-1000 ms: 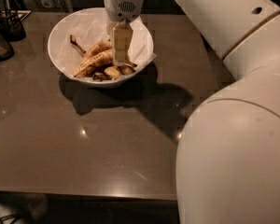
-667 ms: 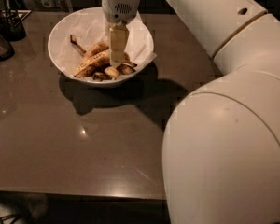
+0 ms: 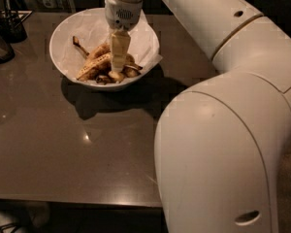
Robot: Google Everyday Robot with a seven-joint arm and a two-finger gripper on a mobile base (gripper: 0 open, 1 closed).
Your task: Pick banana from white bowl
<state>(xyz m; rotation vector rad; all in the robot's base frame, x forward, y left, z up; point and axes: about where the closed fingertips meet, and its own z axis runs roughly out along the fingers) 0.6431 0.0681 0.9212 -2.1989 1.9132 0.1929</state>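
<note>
Hanging straight down from the white arm, the pincer is inside the white bowl, its tip down by the fruit. From this angle it shows as one cream slab, so whether it is apart, together or clamped on anything: cannot tell.

The banana lies in the bowl, long, yellow with heavy brown speckling. It runs from lower left up toward the middle, and its upper right end is right at the pincer tip. Touching or just beside: cannot tell.

A shorter banana with a long dark stem lies just behind it, the stem pointing toward the bowl's back left. Small stubby pieces sit at the front right of the bowl, below the pincer tip.

Crumpled white paper lines the bowl and sticks out over the rim on the right side.

The bowl stands on the dark grey counter, toward its far edge, casting a shadow in front. A dark container stands at the counter's far left, well apart from the bowl. The arm's big rounded segment fills the right foreground.
</note>
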